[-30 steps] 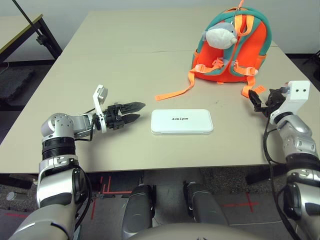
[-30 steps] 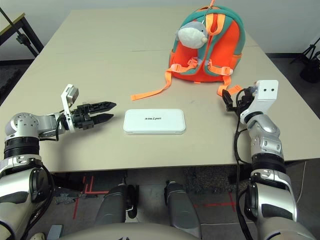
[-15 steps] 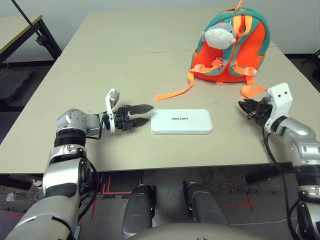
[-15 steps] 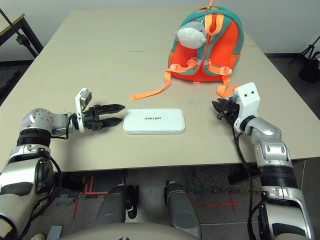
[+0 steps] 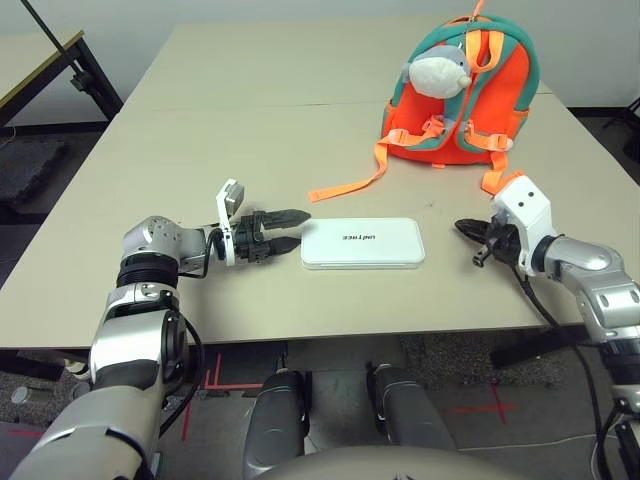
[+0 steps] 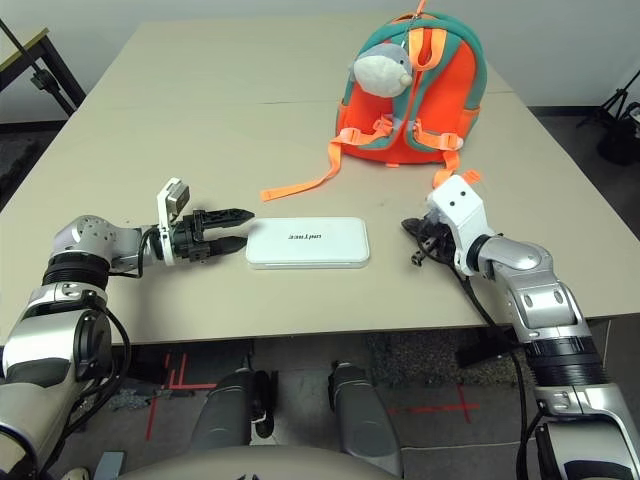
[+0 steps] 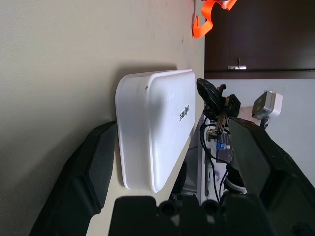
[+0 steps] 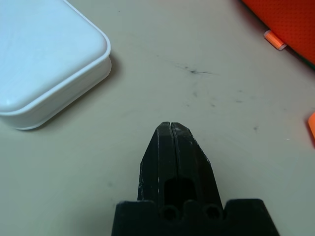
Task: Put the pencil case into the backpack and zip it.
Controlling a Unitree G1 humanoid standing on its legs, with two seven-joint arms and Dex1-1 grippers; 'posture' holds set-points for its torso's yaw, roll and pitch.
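The pencil case (image 5: 363,243) lies flat on the tabletop (image 5: 240,130), between the two grippers and near the front edge. It is a smooth, white, slightly glossy rectangle with rounded corners, a thin raised rim round its lid and small dark lettering in the middle. The tabletop is a dull, pale beige with a fine grain, a seam across its far part and some dark scuffs.

The left gripper (image 5: 285,230) is released, its black, tapering, hard-looking fingers spread at the case's left end; whether they touch it is hard to tell. The right gripper (image 8: 171,125) is clenched on nothing, its angular fingers pressed together, well apart from the case's right end.

Farther back on the right, the backpack (image 6: 420,90) stands upright, soft and domed, in orange fabric with teal trim; up close the orange shows a fine dimpled texture. Flat orange straps (image 5: 352,187) with buckles trail onto the tabletop, one of them partly hidden behind the right gripper's white mount (image 5: 524,205). A rounded plush toy (image 5: 440,74), grey above and white below, hangs against it. The tip of its top loop is cut off by the upper edge of the head views, and its far side is hidden.
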